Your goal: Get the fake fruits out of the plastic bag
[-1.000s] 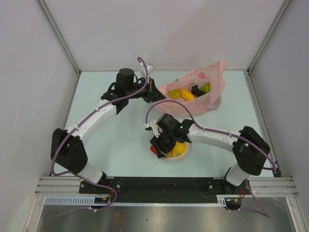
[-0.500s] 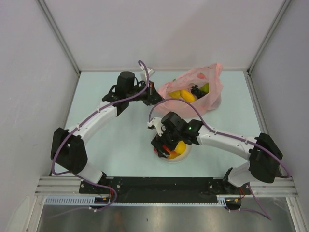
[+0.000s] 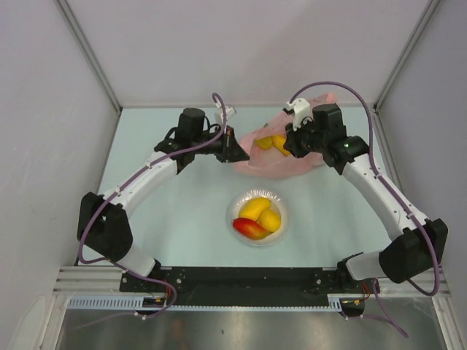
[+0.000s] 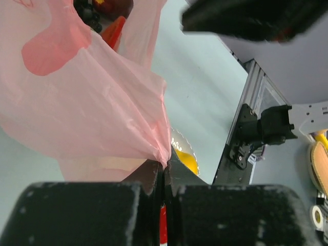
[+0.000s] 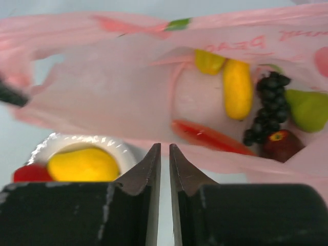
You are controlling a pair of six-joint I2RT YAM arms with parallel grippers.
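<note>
Plainly the job is half done: three fruits [image 3: 257,216] lie on the plate [image 3: 260,195] near the table's [image 3: 182,211] front edge, and the rest sit in the bag [image 3: 273,166] at the back, right of centre. The wrist view shows two yellow ones [image 5: 237,88], grapes [image 5: 266,110], a pear [image 5: 307,108], an apple [image 5: 281,143] and a red slice [image 5: 210,137] inside it.

The left gripper [image 4: 164,171] is pressed together on a thin fold of the bag's edge, holding the mouth up. The right gripper [image 5: 164,154] hangs at the mouth with its jaws almost together, only a slit between them, and nothing in it.

Several things could go wrong:
- Going in with jaws this narrow would likely just push a fruit deeper or poke the film; they need to spread first.
- The film is thin and crinkly, so a finger could catch a fold and drag the whole bag rather than a fruit.
- The left pinch holds very little plastic; a tug from the right arm might pull it free and let the mouth sag shut.
- The fruits look glossy and rounded, so a grip off-centre could squirt one out.
- The slice lies right at the lower lip, where film and fruit may be grabbed together.
</note>
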